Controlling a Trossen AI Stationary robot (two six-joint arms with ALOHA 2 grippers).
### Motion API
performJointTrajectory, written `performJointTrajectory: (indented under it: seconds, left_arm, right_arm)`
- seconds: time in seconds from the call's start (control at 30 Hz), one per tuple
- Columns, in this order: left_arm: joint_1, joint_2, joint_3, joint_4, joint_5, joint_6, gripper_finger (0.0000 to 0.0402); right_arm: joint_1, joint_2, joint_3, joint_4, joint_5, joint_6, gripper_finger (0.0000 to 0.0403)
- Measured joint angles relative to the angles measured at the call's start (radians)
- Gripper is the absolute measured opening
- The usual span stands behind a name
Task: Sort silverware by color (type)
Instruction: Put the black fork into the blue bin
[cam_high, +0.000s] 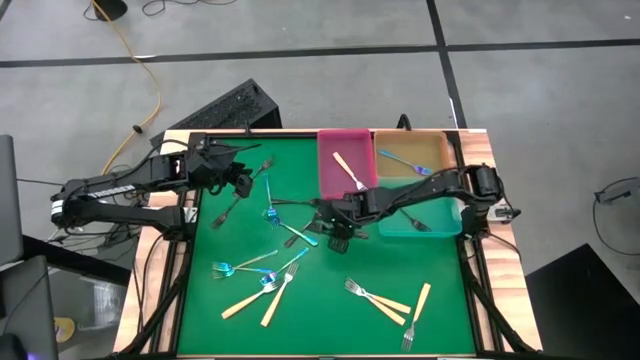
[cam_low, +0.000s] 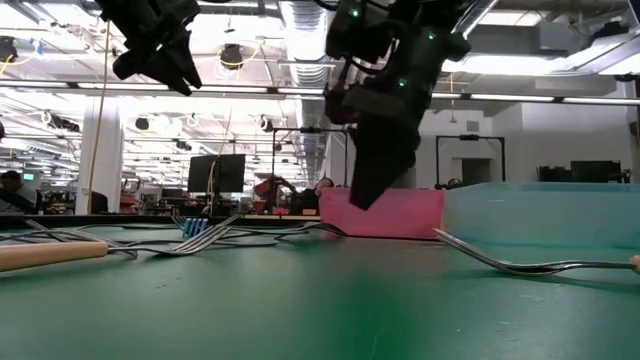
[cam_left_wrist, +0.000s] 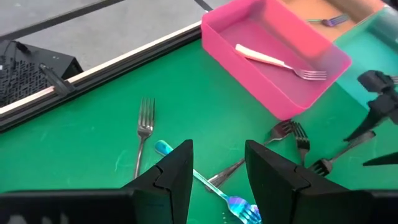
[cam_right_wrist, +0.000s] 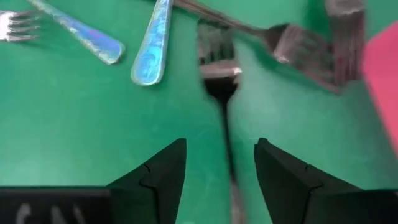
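Right gripper (cam_right_wrist: 217, 171) hovers mid-frame over the green table (cam_high: 320, 310), jaws wide and empty, straddling a silver metal fork (cam_right_wrist: 219, 81) whose tines point away. Left gripper (cam_left_wrist: 217, 174) upper left, jaws half-open, empty. Pink bin (cam_high: 330, 175) holds a tan-handled fork (cam_high: 348, 170); orange bin (cam_high: 440, 150) holds a blue fork (cam_high: 418, 170).

A grey concrete floor (cam_high: 330, 25) crossed by dark lines surrounds the table; an orange cable (cam_high: 150, 75) snakes across it; beyond, an open hall shows white columns (cam_low: 98, 160), ceiling ducts and bright lights
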Motion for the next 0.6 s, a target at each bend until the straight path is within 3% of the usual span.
performJointTrajectory:
  seconds: [0.17, 0.6]
  left_arm:
    - [0.000, 0.000, 0.000, 0.001, 0.001, -0.022, 0.0129]
    - [-0.001, 0.000, 0.000, 0.001, 0.007, -0.071, 0.0129]
  right_arm:
    - [-0.011, 0.018, 0.001, 0.083, 0.001, -0.034, 0.0239]
    - [-0.026, 0.017, 0.001, 0.092, 0.005, -0.158, 0.0239]
